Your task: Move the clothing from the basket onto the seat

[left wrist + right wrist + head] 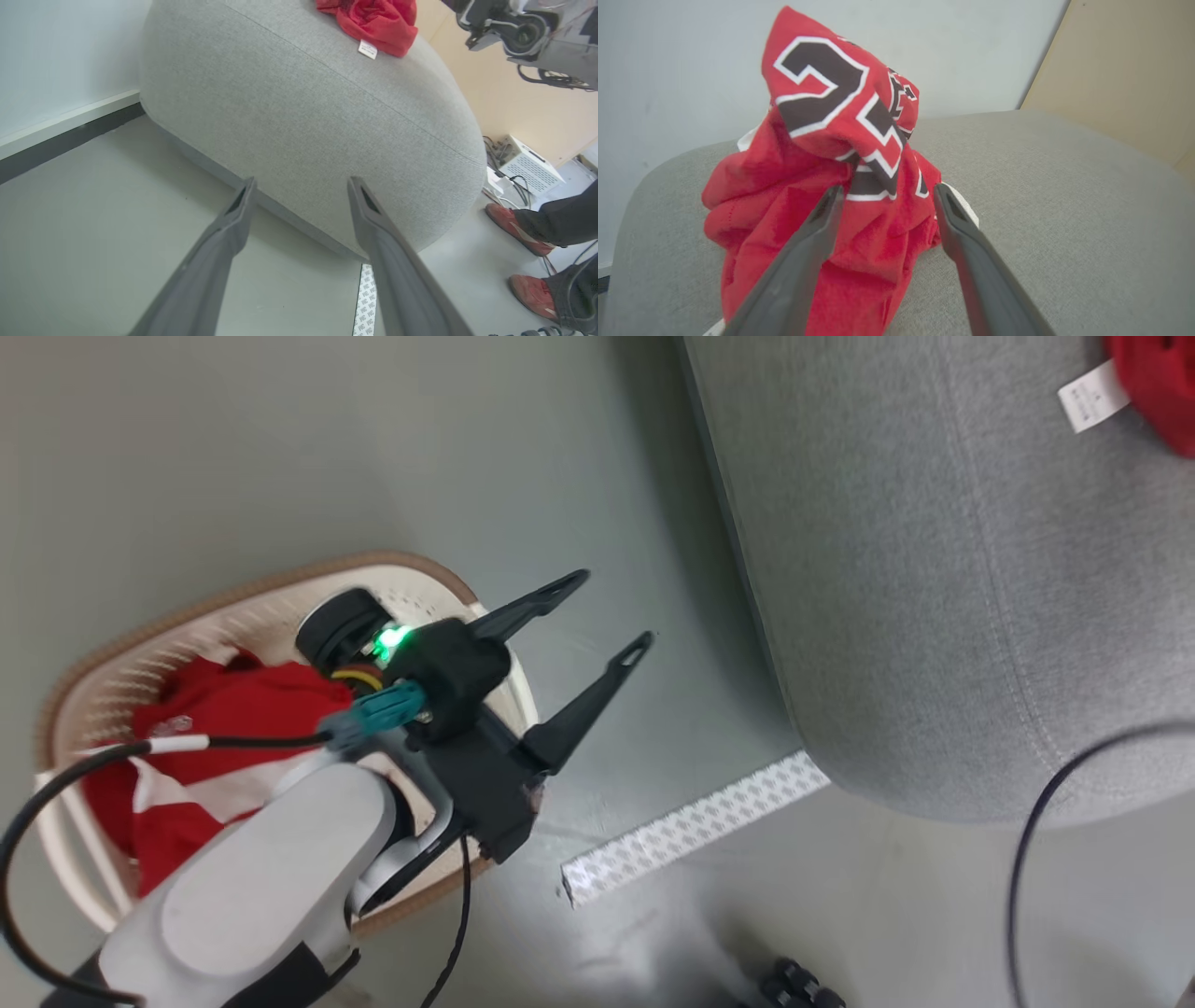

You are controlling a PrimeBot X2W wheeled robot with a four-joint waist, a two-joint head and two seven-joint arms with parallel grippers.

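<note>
Right claw (888,188) is over the seat (1041,196) with its fingers spread wide. The jersey (756,196) sits heaped on the grey fabric between them. The cloth stands on its own folds with nothing pinching it, so I call that one delivered. It lies well in from the rounded edge, which should keep it from sliding off.

Over to the left claw (614,609): wide open too, and empty. It hovers above the floor (373,448) between basket (271,616) and seat, fingers aimed toward the seat rather than down into the basket.

The job isn't over. The striped garment (233,700) lies crumpled in the basket, red with its white band showing, partly hidden under the left forearm (271,887). My read: about halfway.

The left claw is the nearer one to the basket, so reaching down for that garment looks like the sensible next call. The fabric is soft and loosely folded, so a pinch on a raised ridge should lift it, though a trailing hem could snag the basket's edge.
</note>
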